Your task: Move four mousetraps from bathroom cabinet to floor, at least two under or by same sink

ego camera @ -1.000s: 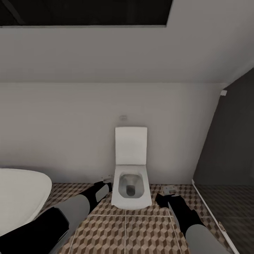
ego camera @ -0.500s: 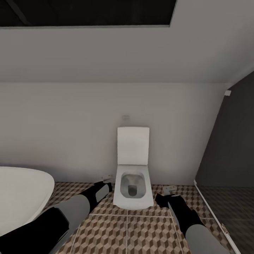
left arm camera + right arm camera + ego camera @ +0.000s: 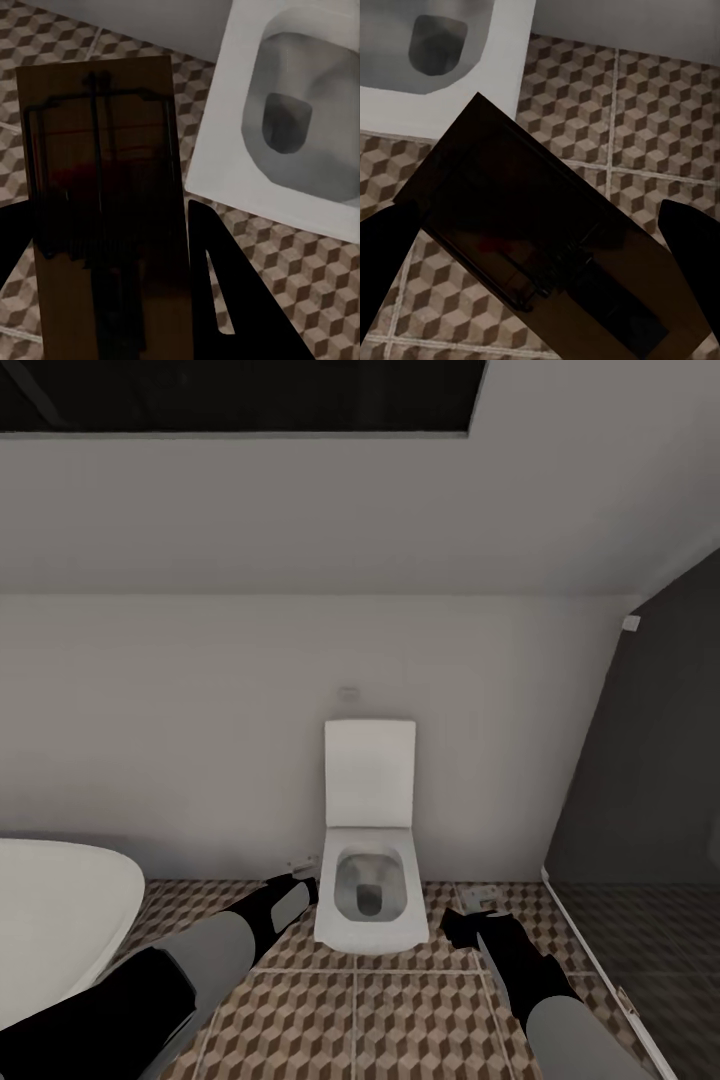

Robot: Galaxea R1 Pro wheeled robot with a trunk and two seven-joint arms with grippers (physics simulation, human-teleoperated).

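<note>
the head view looks at a white toilet (image 3: 368, 860) with its lid raised against a pale wall, standing on the bathroom floor (image 3: 400, 1020) of brown, beige and white cube-pattern tiles. the rim of a white bathtub (image 3: 60, 920) shows at the left and a dark glass shower screen (image 3: 650, 760) at the right. both arms reach forward and down, one on either side of the toilet bowl. the left pincer (image 3: 300, 872) sits just beside the bowl's left edge, the right pincer (image 3: 478, 900) near its right corner. in the left wrist view, the left pincer (image 3: 112, 300) is pinching a mousetrap (image 3: 105, 187), a tan wooden board with dark wire and a faint red spot, held between its dark fingers (image 3: 225, 292) above the tiles, with the toilet bowl (image 3: 292, 112) close by. in the right wrist view, the right pincer (image 3: 540, 285) is pinching a second mousetrap (image 3: 547, 247), lying aslant in shadow between the fingers (image 3: 382, 255), above the floor (image 3: 660, 120) and near the corner of the toilet (image 3: 435, 60). no writing or brand can be read on the traps or the fixtures.
</note>
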